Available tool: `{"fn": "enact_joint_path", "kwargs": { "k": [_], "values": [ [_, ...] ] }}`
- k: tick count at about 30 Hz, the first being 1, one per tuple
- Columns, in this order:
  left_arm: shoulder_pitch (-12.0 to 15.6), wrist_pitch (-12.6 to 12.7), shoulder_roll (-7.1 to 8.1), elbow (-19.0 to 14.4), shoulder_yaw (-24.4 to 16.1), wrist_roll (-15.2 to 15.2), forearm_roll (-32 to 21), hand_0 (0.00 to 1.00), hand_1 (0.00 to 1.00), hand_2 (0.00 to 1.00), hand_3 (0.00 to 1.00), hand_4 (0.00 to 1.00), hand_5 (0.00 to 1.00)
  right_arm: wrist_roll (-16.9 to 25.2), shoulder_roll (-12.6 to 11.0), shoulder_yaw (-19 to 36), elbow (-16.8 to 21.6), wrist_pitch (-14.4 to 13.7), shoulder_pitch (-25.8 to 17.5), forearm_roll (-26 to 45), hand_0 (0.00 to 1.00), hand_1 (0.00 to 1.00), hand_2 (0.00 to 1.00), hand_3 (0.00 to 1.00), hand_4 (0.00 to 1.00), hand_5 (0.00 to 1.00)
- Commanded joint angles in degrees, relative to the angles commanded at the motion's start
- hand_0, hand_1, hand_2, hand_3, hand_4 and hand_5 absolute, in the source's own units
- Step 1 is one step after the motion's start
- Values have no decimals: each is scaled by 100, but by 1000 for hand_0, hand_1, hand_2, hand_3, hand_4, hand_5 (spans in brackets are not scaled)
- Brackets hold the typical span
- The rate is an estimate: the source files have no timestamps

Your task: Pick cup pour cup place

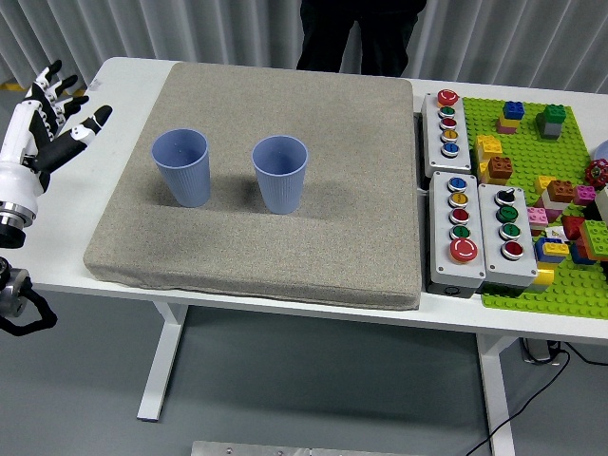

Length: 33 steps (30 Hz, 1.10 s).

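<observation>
Worktop: a white worktop [285, 309] on white legs, its near edge running across the lower part of the view.
Mat: a thick square pad of grey-beige felt [285, 256] covers the middle of the worktop, its front edge slightly sagging.
Left cup: a blue ribbed cup [181, 167] stands upright and open-mouthed on the mat's left half.
Right cup: a second blue cup [280, 174], same shape, stands upright just to the right of the first, apart from it; whether either holds anything cannot be told.
Left hand: the left hand [52, 119], black and white, hovers over the worktop's left edge, fingers spread and holding nothing, well apart from the cups.
Button boxes: three grey boxes [472, 233] with red, green, yellow, blue and black buttons sit just right of the mat.
Brick plate: a green studded baseplate [532, 190] carries loose coloured bricks at the far right.
Room: grey floor, corrugated pale wall behind, a person in dark clothing [359, 33] standing at the far side, a black cable [541, 375] on the floor.
Writing: none legible.
</observation>
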Motion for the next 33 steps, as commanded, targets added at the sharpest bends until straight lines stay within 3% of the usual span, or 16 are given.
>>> {"fn": "enact_joint_path", "kwargs": {
  "k": [6, 7, 11, 24, 25, 30, 31, 33],
  "values": [
    [231, 37, -9, 2, 216, -27, -8, 843, 822, 979, 998, 803, 202, -9, 15, 18, 0, 8, -13, -45, 697, 691, 624, 607, 92, 263],
    [248, 50, -16, 16, 250, -35, -1, 849, 827, 982, 998, 725, 108, -11, 18, 19, 0, 8, -14, -45, 697, 691, 624, 607, 91, 264],
    [268, 124, -68, 93, 359, -74, 31, 849, 827, 982, 998, 725, 108, -12, 27, 15, 0, 5, -14, -27, 697, 691, 624, 607, 91, 264],
    [117, 115, -257, 454, 576, -100, 72, 904, 873, 987, 998, 722, 86, 3, 26, -46, 0, -13, 45, 104, 697, 691, 624, 606, 89, 264],
    [112, 114, -261, 461, 580, -100, 74, 965, 927, 998, 998, 727, 83, 3, 26, -47, 0, -13, 47, 107, 697, 691, 623, 606, 70, 260],
    [18, 126, -353, 633, 651, -139, -3, 965, 927, 998, 998, 727, 83, 5, 30, -67, 0, -21, 65, 144, 697, 691, 623, 606, 70, 260],
    [5, 131, -372, 665, 657, -145, -16, 998, 989, 998, 998, 733, 92, 5, 31, -69, 0, -22, 66, 148, 697, 691, 624, 606, 79, 256],
    [-22, 137, -410, 738, 672, -152, -16, 998, 989, 998, 998, 733, 92, 6, 31, -69, 0, -22, 67, 151, 697, 691, 624, 606, 79, 256]
  ]
}}
